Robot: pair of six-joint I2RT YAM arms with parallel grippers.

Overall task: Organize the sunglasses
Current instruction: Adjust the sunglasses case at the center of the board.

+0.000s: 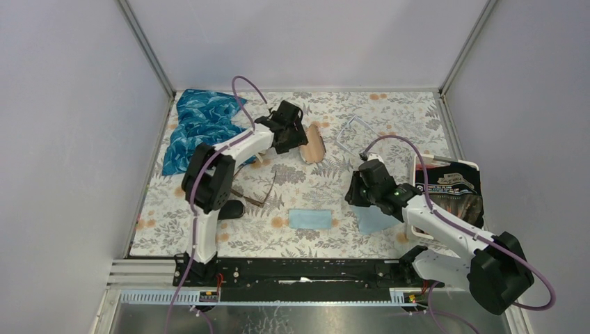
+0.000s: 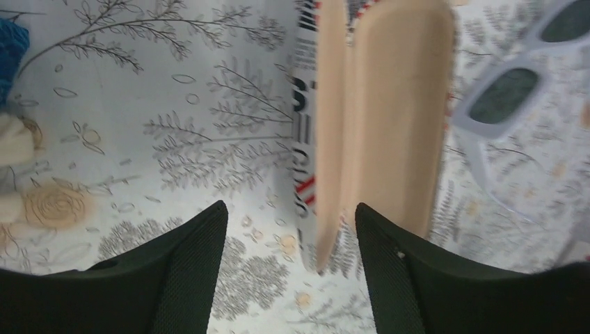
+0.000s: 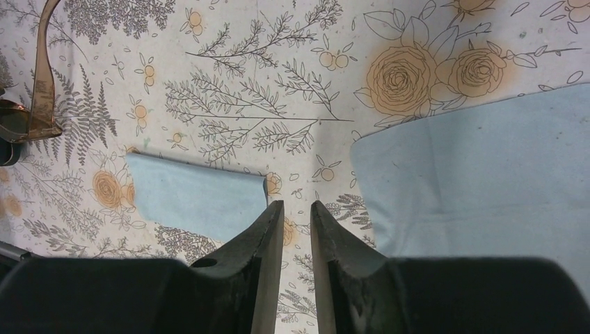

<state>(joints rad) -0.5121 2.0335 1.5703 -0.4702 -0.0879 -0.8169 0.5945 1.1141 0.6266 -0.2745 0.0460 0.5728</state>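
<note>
Two robot arms work at a floral-patterned bench (image 1: 334, 104), seen from above. The left end effector (image 2: 291, 209), its fingers spread wide and gripping nothing, hangs over the near end of an open glasses case with a tan lining and a striped printed shell (image 2: 389, 104), which lies at mid-bench towards the back. Just right of the case sit pale clear-framed glasses with dark lenses (image 2: 501, 104). The right end effector (image 3: 297, 204) is poised low over bare bench between a small light-blue rectangular cloth (image 3: 195, 195) and a larger light-blue cloth (image 3: 487, 181), its fingers only narrowly parted with nothing between them. The brown-tinted sunglasses with a thin dark frame (image 1: 259, 196) lie unfolded on the near-left part of the bench, beside the left arm's elbow and close to a black oval case (image 1: 232, 209). A crumpled blue patterned fabric (image 1: 202, 122) fills the far-left corner; a dark printed retail package (image 1: 452, 191) rests at the right edge.
</note>
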